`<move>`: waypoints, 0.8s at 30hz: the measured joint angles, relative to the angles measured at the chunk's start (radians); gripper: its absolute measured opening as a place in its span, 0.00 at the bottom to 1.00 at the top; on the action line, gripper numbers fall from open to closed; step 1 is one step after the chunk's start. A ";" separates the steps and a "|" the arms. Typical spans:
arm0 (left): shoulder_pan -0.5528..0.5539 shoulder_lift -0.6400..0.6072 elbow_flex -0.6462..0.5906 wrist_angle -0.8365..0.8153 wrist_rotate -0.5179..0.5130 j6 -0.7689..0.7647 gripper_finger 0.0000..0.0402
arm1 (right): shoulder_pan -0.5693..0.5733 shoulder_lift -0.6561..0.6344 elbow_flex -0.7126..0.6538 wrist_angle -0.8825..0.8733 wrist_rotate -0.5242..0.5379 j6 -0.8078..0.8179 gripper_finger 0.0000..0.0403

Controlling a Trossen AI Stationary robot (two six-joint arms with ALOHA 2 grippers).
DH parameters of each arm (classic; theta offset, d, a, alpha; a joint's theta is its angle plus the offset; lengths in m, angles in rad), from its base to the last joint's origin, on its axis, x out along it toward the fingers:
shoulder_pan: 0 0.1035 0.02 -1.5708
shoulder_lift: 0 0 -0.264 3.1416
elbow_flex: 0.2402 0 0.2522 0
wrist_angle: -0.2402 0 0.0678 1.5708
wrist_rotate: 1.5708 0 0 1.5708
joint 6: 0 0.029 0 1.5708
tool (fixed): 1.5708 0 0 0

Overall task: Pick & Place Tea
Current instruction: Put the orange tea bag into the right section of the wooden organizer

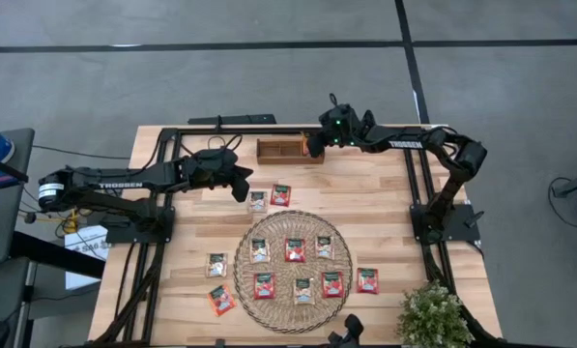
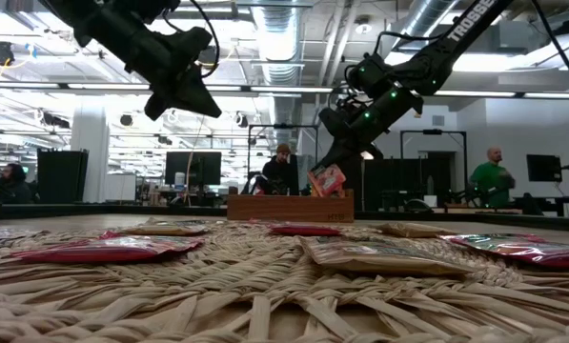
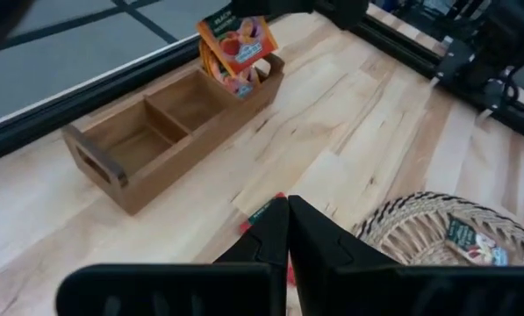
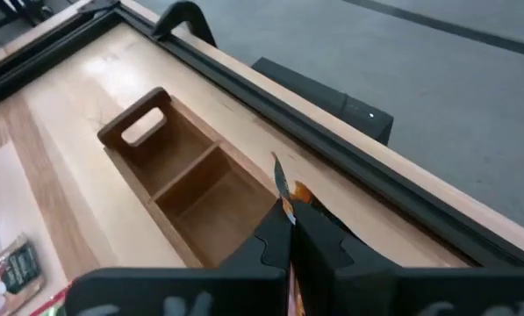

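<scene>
I see the pale butcher-block wooden table (image 1: 375, 208) with the big round woven straw mat (image 1: 293, 311) near its front edge, carrying six small flat square tea sachets (image 1: 295, 249), red-orange and pale cream with dark green bands; more lie on the bare wood, two (image 1: 270, 198) just behind the mat, two (image 1: 217, 281) off its left side and one (image 1: 367, 280) off its right. The long brown wooden tray (image 1: 279, 151), split into compartments, sits at the table's back edge, near the middle. My right gripper (image 2: 334, 164) hangs over the tray's right end, fingers clamped on a red-orange sachet (image 3: 238, 42) held upright just above the end compartment, where another sachet (image 3: 240, 82) already stands. My left gripper (image 1: 242, 185) hovers above the table's left half, near the two sachets behind the mat, fingers together and holding nothing.
</scene>
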 joint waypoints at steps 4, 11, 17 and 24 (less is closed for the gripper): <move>0.000 0.000 0.000 0.000 0.007 0.013 0.00 | 0.006 0.000 0.000 -0.008 0.036 -0.014 0.00; 0.000 0.000 0.000 0.000 0.011 0.026 0.00 | 0.011 0.000 0.000 0.006 0.040 -0.025 0.00; 0.000 0.000 0.001 0.007 0.025 0.033 0.00 | 0.017 0.000 0.000 0.003 0.045 -0.033 0.00; 0.000 0.000 0.001 0.007 0.054 0.033 0.00 | 0.029 0.000 0.000 0.005 0.043 -0.024 0.00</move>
